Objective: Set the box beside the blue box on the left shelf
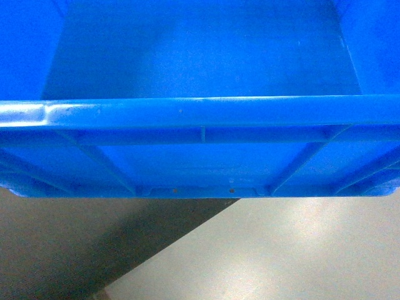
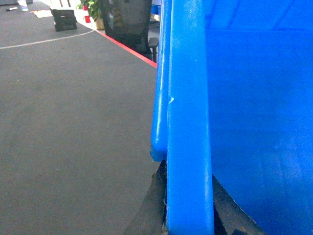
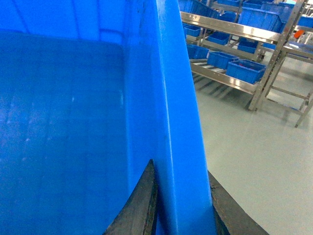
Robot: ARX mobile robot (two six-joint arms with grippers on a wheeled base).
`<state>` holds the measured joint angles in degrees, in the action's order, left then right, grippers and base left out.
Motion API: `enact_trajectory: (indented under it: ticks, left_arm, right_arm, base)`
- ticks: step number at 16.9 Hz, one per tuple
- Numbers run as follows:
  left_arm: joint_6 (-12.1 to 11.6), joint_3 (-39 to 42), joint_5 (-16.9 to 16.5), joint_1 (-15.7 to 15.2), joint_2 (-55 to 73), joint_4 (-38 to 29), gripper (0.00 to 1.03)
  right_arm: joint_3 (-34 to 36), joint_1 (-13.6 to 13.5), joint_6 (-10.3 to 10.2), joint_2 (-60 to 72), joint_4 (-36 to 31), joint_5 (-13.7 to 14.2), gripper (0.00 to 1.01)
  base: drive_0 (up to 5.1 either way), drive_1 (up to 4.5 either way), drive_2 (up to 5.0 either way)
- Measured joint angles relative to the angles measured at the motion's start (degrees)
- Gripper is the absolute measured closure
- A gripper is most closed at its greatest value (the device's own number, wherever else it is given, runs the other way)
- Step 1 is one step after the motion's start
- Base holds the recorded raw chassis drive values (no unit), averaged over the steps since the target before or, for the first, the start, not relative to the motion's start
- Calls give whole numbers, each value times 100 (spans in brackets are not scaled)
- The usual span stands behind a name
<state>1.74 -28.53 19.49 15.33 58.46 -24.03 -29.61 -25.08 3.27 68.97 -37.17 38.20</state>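
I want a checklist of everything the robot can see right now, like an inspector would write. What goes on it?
Surface: grey floor under the crate; no table seen.
Job's things: large bright-blue open-top plastic crate, ribbed outside, nothing inside, carried above the floor.
Clutter: small blue bins on a metal rack at the right wrist view's edge.
Grippers: left gripper and right gripper each have dark fingers either side of the crate's rim.
Cables: nothing seen.
Surroundings: red floor line, black chair, potted plant far off in the left wrist view.
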Motion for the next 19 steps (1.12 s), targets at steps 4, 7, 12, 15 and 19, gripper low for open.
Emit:
enact_trajectory:
  ticks: [4,7,12,15,19]
  left_arm:
    - [-2,0,2,0,0,2,95]
    - [-2,0,2,0,0,-2,95]
    - [-2,0,2,0,0,-2,95]
    - [-2,0,2,0,0,0,95]
    - [-2,0,2,0,0,2,95]
  right_arm:
    - [0,0,2,0,-2,0,86]
    - [0,0,4,0,-2,0,86]
    - [0,0,4,0,-2,0,86]
    - [0,0,7,0,0,0,86]
    - [0,0,7,0,-2,7,86]
  base:
    - [-143,-143,-143]
    - [-144,-144,-144]
    - [-143,-143,-143]
    - [-141,-141,-141]
    - [-141,-141,-141]
